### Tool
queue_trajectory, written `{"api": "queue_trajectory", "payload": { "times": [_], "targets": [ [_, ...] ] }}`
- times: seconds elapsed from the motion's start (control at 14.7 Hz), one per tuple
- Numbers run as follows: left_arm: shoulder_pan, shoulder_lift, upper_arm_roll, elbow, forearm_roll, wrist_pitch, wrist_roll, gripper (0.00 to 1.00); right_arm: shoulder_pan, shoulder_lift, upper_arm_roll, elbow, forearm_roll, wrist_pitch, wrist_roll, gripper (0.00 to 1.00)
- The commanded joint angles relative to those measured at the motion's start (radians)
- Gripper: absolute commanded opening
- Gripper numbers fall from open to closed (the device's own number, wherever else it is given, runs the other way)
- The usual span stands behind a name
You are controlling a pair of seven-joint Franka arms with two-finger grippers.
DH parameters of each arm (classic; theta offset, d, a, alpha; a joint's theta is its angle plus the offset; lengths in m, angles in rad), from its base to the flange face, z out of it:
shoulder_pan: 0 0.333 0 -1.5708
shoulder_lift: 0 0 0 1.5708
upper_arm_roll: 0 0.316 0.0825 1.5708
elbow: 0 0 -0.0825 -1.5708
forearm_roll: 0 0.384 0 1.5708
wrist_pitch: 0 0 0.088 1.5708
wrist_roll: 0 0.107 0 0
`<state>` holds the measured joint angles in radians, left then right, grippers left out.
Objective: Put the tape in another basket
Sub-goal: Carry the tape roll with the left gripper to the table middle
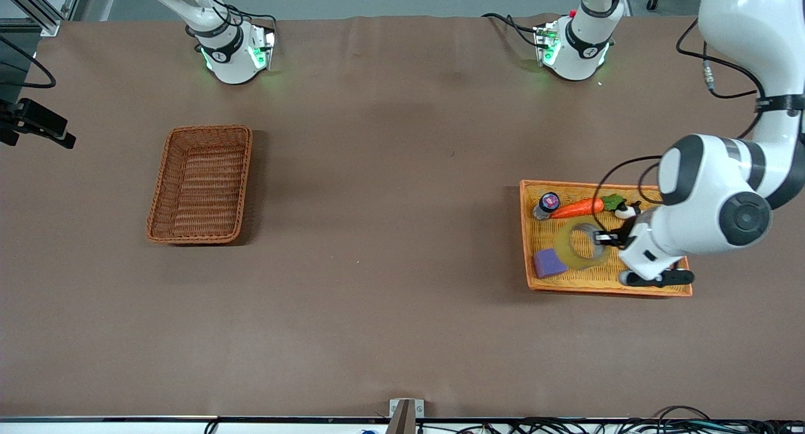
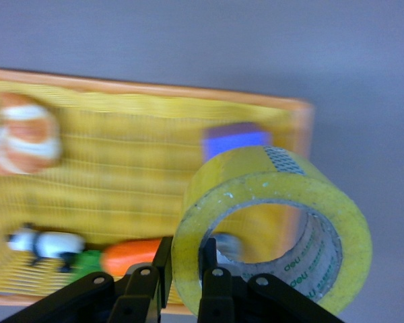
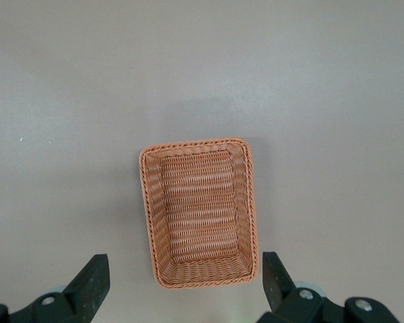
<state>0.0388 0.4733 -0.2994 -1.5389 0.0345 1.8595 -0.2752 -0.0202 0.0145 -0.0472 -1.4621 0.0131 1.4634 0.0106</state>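
Observation:
The tape (image 1: 582, 245), a yellowish ring, is gripped by its wall in my left gripper (image 1: 602, 238) over the shallow orange-yellow tray (image 1: 629, 285) at the left arm's end of the table. In the left wrist view one finger is inside the tape (image 2: 276, 215) and one outside, and my left gripper (image 2: 187, 269) is shut on it. The reddish-brown basket (image 1: 201, 183) stands empty at the right arm's end. My right gripper (image 3: 185, 269) hangs open high over the basket (image 3: 198, 212) and shows at the left edge of the front view.
In the tray lie a purple block (image 1: 550, 263), a carrot (image 1: 578, 208), a small bottle (image 1: 546, 205) and a black-and-white toy (image 1: 626, 211). The left wrist view also shows an orange-and-white object (image 2: 23, 138) in the tray (image 2: 121, 168). Brown tabletop (image 1: 390, 233) lies between tray and basket.

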Motion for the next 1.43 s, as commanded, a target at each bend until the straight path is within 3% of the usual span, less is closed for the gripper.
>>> {"api": "queue_trajectory", "payload": {
  "times": [0.0,0.34,0.61,0.88,1.02,1.16,1.36],
  "targets": [
    [-0.057,0.019,-0.081,0.055,-0.008,-0.023,-0.140,0.00,-0.017,-0.007,0.009,-0.009,0.008,0.005,-0.014,1.00],
    [-0.353,0.131,-0.078,0.209,-0.013,-0.014,-0.485,0.00,-0.017,-0.005,0.009,-0.009,0.010,0.008,-0.014,1.00],
    [-0.517,0.203,-0.075,0.230,-0.012,0.087,-0.663,0.00,-0.015,-0.005,0.009,-0.009,0.010,0.008,-0.014,1.00],
    [-0.625,0.304,-0.061,0.230,-0.010,0.265,-0.777,0.00,-0.009,-0.004,0.010,-0.012,0.018,0.014,-0.014,1.00],
    [-0.700,0.347,0.001,0.230,-0.010,0.332,-0.786,0.00,-0.015,-0.001,0.009,-0.015,0.047,0.015,-0.015,1.00],
    [-0.763,0.373,0.061,0.236,-0.011,0.352,-0.827,0.01,-0.015,0.001,0.009,-0.015,0.047,0.015,-0.014,1.00],
    [-0.775,0.392,0.072,0.240,-0.011,0.352,-0.835,0.07,-0.012,0.002,0.009,-0.018,0.050,0.026,-0.014,1.00]
  ]
}}
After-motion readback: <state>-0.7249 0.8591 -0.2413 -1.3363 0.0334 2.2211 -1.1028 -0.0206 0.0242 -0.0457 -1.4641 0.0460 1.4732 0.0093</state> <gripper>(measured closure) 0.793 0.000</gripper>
